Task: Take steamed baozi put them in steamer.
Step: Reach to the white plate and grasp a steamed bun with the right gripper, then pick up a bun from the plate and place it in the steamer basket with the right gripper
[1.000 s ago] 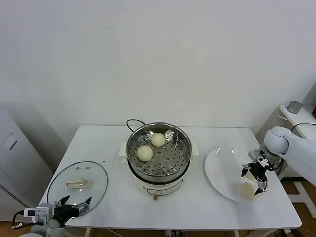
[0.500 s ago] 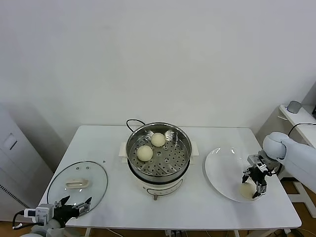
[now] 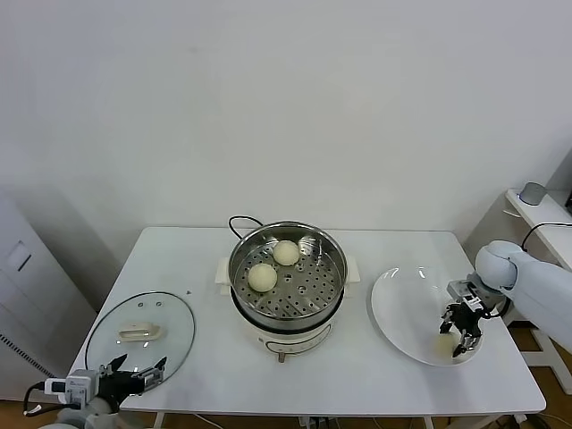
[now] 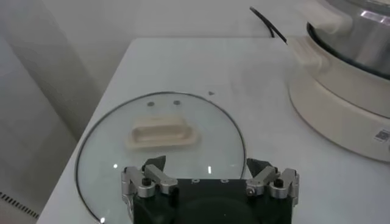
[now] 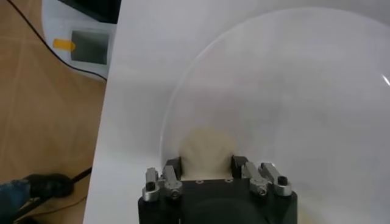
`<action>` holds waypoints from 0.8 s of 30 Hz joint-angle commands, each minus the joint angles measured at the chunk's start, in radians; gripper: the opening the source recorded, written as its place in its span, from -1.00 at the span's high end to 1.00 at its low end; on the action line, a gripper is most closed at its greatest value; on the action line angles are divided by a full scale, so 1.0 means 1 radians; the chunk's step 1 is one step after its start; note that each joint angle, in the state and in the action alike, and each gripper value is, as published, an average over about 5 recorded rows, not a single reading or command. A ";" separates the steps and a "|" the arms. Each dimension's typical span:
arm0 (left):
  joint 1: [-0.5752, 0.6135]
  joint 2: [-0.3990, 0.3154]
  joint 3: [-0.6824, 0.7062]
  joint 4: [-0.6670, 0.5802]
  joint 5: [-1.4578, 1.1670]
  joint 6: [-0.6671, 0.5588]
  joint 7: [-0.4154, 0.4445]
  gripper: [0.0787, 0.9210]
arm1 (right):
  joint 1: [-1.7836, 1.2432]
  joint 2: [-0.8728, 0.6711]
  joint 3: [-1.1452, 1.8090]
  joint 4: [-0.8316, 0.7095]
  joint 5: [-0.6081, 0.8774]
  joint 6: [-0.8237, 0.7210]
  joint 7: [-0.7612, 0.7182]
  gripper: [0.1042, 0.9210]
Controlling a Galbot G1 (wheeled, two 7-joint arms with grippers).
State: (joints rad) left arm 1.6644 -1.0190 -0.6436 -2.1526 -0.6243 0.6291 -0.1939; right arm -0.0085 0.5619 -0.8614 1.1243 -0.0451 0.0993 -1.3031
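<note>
Overhead, the scene ran across a white table [image 3: 179, 268] from the robot's left to its right. At the near left corner the left gripper [image 3: 134, 374] sat parked low, its fingers spread wide apart and holding nothing, just at the near edge of a round glass lid [image 3: 141, 331] lying flat. In the middle stood the steamer [image 3: 288, 273], its steel basket open on top, with two steamed baozi [image 3: 263, 277] resting on the perforated floor, one toward the left front and the other just behind it. Well to the right of the steamer lay a flat white plate [image 3: 402, 304]. At the plate's near right edge a third bun [image 5: 206, 149] sat on the plate, and the right gripper [image 3: 457, 340] was down over it. In the right wrist view its fingers [image 5: 172, 165] stood on either side of the bun, drawn in against its flanks, so it appeared clamped on the bun, which had not left the plate. The right forearm reached in from the table's right edge, wrist angled downward. The bun was round, with no long axis to mind. Judged from this layout, the steamer lay to the left of the held bun and slightly farther back, with its rim standing higher than the plate, so the carry would probably need a lift before crossing leftward.
</note>
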 commanded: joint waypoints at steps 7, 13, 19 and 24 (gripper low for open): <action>-0.001 0.000 0.003 -0.001 0.003 0.000 -0.001 -0.77 | 0.492 -0.005 -0.179 0.097 0.143 0.090 -0.022 0.05; 0.000 0.000 0.002 -0.004 0.003 -0.001 -0.001 -0.77 | 0.592 0.120 -0.147 0.103 0.172 0.180 0.003 0.05; -0.003 0.003 0.006 -0.008 0.003 0.001 -0.002 -0.77 | 0.609 0.245 -0.129 0.124 0.176 0.276 0.047 0.05; -0.006 0.007 0.012 -0.008 0.003 0.001 -0.002 -0.77 | 0.601 0.346 -0.130 0.091 0.126 0.440 0.076 0.05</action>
State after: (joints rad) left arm 1.6602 -1.0151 -0.6353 -2.1605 -0.6218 0.6296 -0.1958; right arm 0.4964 0.7376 -0.9873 1.2186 0.0942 0.3270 -1.2695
